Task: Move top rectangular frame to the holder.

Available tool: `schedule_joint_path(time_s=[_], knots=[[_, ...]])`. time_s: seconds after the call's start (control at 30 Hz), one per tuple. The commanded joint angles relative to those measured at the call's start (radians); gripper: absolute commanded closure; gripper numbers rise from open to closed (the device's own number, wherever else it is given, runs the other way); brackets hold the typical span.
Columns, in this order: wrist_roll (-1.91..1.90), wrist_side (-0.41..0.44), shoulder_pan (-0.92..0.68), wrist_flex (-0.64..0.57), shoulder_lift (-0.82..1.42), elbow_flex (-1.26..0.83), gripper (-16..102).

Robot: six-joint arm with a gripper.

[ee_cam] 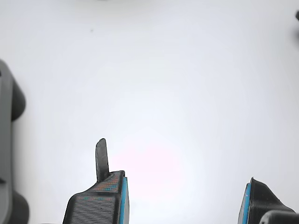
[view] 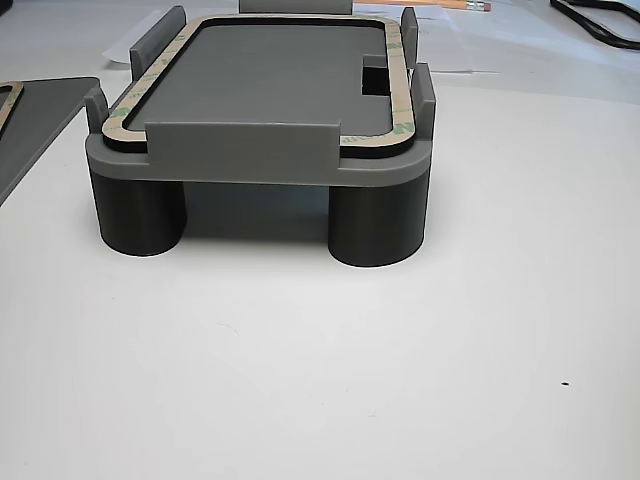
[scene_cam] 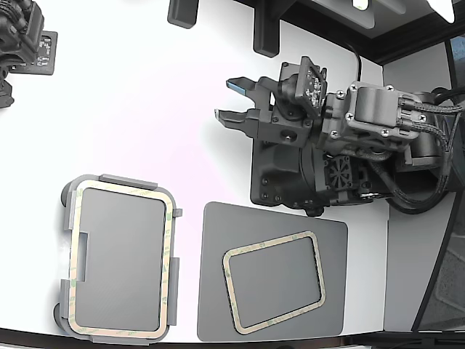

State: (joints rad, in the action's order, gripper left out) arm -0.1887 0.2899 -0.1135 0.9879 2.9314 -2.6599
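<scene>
Beige-tan rounded-rectangle frame already lies seated in the light grey plastic holder tray, inside its raised edge tabs; its long axis runs top to bottom in the exterior view; a second, similar frame rests slightly askew on the darker grey flat mat just beside it; the black gripper hangs well apart over bare white table — jaws spread, holding nothing; likely risk — a careless pass nudging the seated frame off its tabs

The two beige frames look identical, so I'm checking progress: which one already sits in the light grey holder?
The thin beige rectangular frame at the exterior view's left, seated between the light grey plastic holder's tabs; the other frame lies on the dark flat mat.
</scene>
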Motion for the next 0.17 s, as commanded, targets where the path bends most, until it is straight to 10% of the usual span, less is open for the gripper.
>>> schedule_joint_path(time_s=[0.0,0.13], knots=[[0.002,0.002,0.017,-0.005,0.023,0.023,-14],[0.002,0.002,0.017,-0.005,0.023,0.023,-14]])
